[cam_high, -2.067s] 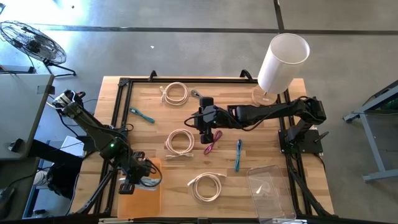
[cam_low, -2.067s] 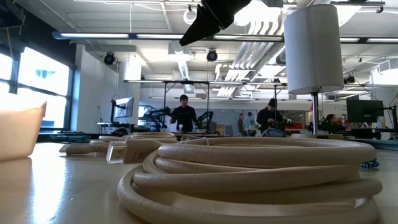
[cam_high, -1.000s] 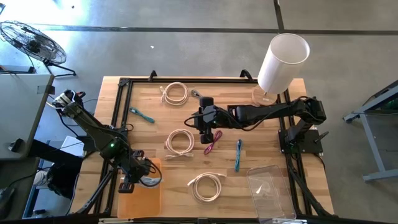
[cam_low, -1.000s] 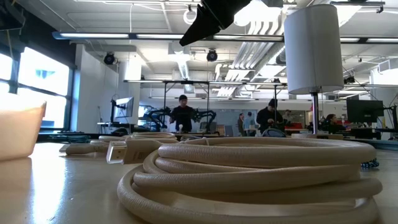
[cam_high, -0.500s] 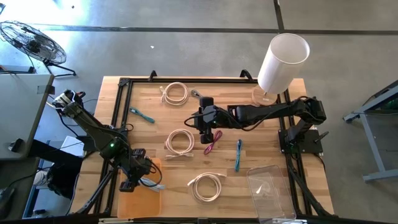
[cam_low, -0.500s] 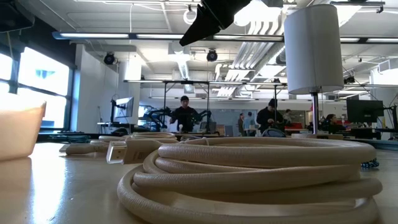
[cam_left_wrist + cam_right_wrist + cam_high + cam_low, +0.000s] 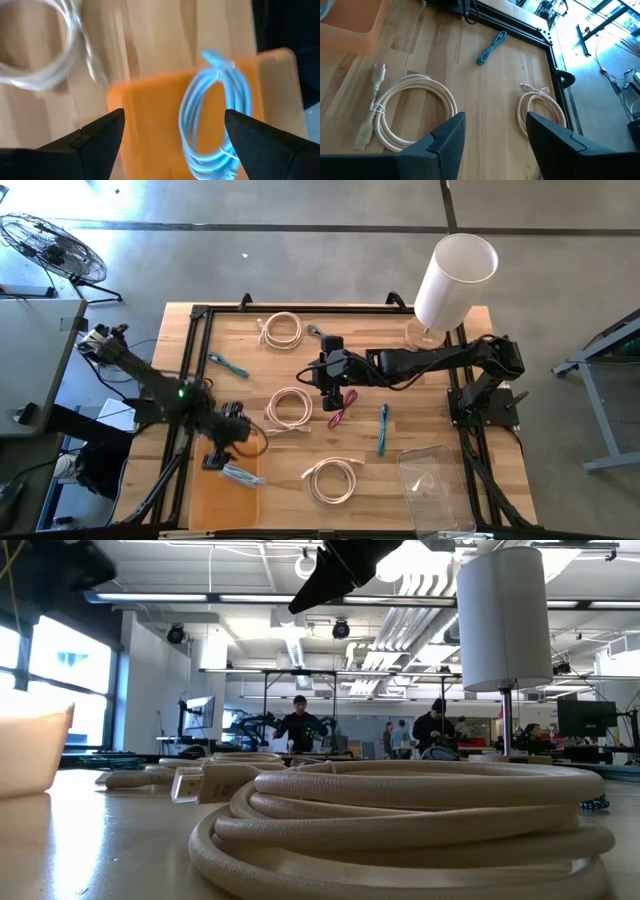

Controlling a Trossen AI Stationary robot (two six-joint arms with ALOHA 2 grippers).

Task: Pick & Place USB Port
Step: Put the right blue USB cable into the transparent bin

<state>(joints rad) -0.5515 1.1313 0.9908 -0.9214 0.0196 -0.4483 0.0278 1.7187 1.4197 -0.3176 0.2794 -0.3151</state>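
**Operator:** High view: report arm positions and cable location.

**Technician:** The left gripper [image 7: 222, 452] hangs over the table's [image 7: 400, 465] front left area, just above the back edge of the orange tray [image 7: 215, 500]. The light blue USB cable [image 7: 241, 474] lies coiled in that tray, apart from the fingers. The right gripper [image 7: 333, 397] is held over the table's centre, beside a cream coiled cable [image 7: 291, 408] and a pink cable [image 7: 339, 413]. Further cream coils lie at the back [image 7: 282, 330] and front [image 7: 334, 480]. A teal cable [image 7: 231, 365] lies to the left, a blue cable [image 7: 383, 428] to the right, near a clear container [image 7: 436, 488]. A white cylinder [image 7: 455, 280] stands at the back right.

**Operator:** Low view?

**Technician:** A cream coil [image 7: 410, 815] fills the foreground. The orange tray's wall [image 7: 35, 750] shows at the left edge. A dark arm part [image 7: 345, 570] enters from above. People [image 7: 300, 725] stand in the room beyond.

**Operator:** Left wrist view: gripper state?

**Technician:** Jaws stand wide, both fingers [image 7: 95, 137] clear of the load. The light blue cable [image 7: 212, 120] rests loose on the orange tray [image 7: 145, 115]; a cream coil [image 7: 40, 55] lies on the wood beyond it.

**Operator:** Right wrist view?

**Technician:** Jaws parted, holding nothing. Between and beyond the fingers [image 7: 445, 137] lie two cream coils [image 7: 415, 112] [image 7: 540, 110] and the teal cable [image 7: 491, 47].
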